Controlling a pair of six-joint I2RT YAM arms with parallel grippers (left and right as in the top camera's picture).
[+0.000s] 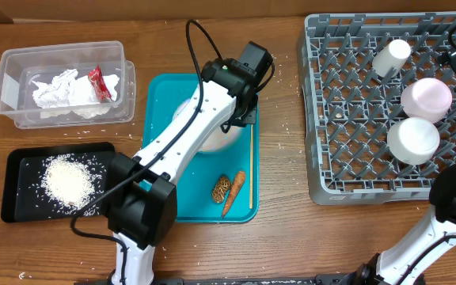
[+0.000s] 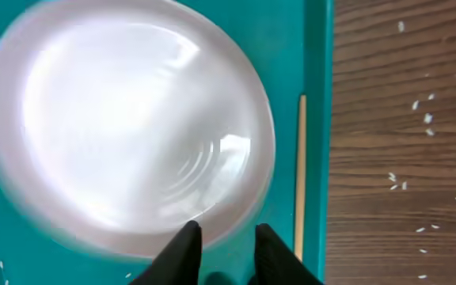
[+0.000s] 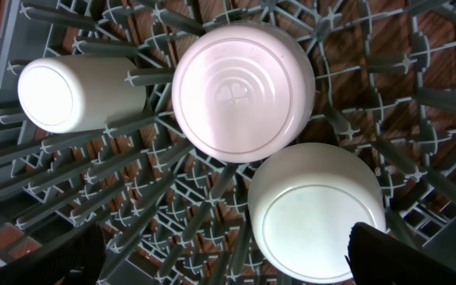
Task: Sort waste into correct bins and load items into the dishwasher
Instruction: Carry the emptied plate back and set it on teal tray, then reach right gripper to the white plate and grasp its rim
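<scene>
The left end effector (image 2: 222, 247), fingers slightly parted and gripping nothing, is hovering just at the near rim of the plate (image 2: 125, 119), chopstick (image 2: 300, 174) lying lengthwise to its right.

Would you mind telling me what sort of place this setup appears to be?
Probably a mock dish-clearing station on a wooden table, not a real kitchen: a grey dish rack holding upturned bowls, a teal tray with a white plate, and a clear tub of rubbish.
</scene>
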